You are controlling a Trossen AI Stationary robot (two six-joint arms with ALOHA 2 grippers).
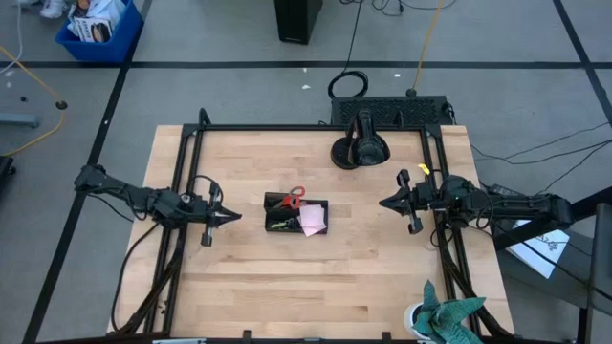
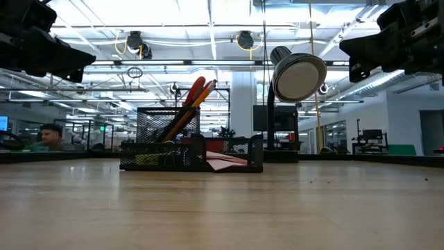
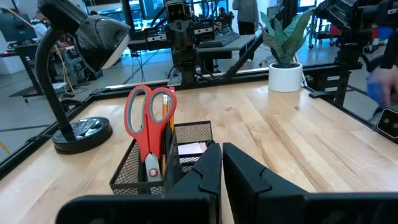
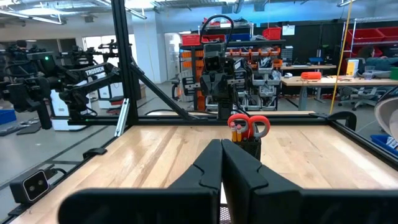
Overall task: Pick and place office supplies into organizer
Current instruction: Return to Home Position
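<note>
The left gripper (image 1: 232, 218) is held above the table (image 1: 287, 287), its fingers pressed together on nothing. The right gripper (image 1: 383, 203) is seen opposite it, likewise closed and empty. Between the two grippers, well apart from both, the organizer (image 3: 130, 171) is set on the table. Scissors (image 3: 149, 143) and pencils (image 4: 236, 133) are stood upright in it, and a pink sticky-note pad (image 1: 313, 222) is laid in the compartment nearer the right gripper.

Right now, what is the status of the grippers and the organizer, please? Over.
Left gripper and right gripper shut, empty, raised either side of organizer. Scissors, pink pad inside it. Black stand behind, apart from both arms.
</note>
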